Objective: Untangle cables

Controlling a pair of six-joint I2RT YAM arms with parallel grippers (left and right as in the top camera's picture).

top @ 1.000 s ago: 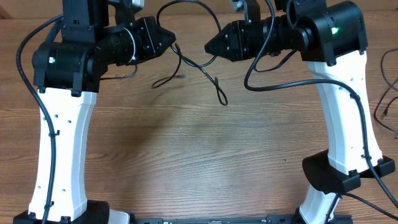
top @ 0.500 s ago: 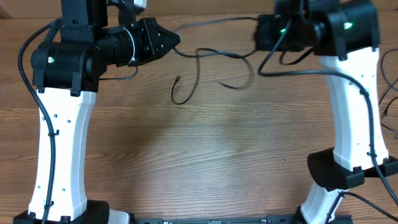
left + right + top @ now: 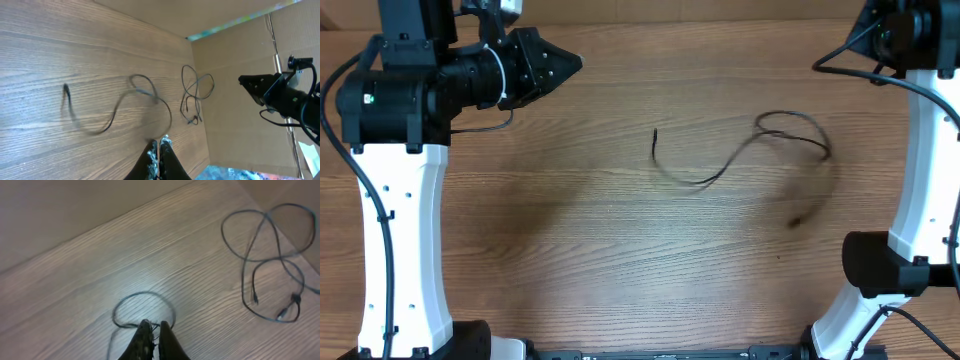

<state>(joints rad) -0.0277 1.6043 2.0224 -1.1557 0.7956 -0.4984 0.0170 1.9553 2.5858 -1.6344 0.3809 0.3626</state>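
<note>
One thin black cable [image 3: 705, 181] lies loose in the middle of the table, with a free plug end at the left and a loop at the right, its right part blurred. It also shows in the left wrist view [image 3: 142, 91], and its loop shows in the right wrist view [image 3: 142, 293]. My left gripper [image 3: 575, 65] is at the upper left, away from it, shut and empty [image 3: 161, 142]. My right gripper [image 3: 155, 326] is shut, with the loop just beyond its tips. In the left wrist view it [image 3: 242, 80] holds no cord that I can see.
A second bundle of thin black cables [image 3: 265, 216] lies to the right of the table by a cardboard wall, and also shows in the left wrist view [image 3: 192, 97]. The right arm's white column [image 3: 925, 170] stands at the right edge, the left arm's column [image 3: 405, 230] at the left.
Both grippers held the cable stretched between them. Now it lies loose on the table, the left arm has barely moved, and the right arm has swung far right.
</note>
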